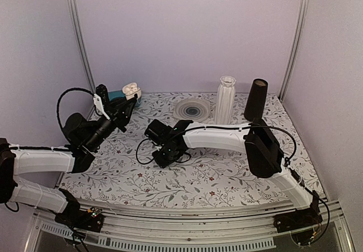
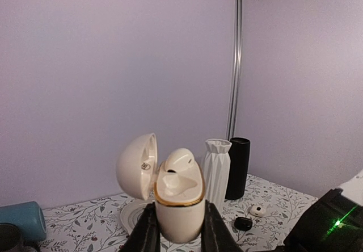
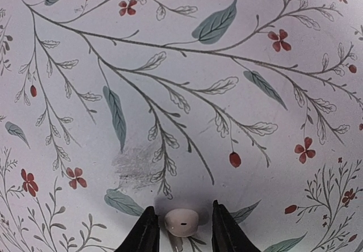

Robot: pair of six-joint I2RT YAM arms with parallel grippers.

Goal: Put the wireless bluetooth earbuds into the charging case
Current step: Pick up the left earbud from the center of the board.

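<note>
We count two earbuds: one earbud sits in the open case, gripped by the left fingers; the right fingers, slightly apart, straddle the other earbud on the desk.

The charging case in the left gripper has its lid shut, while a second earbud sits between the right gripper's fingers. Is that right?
Not quite. The lid of the charging case is flipped open, not shut; the left wrist view shows it, with a seated earbud inside. The rest stands: the left gripper holds the case, and the second earbud sits between the fingers of the right gripper.
</note>
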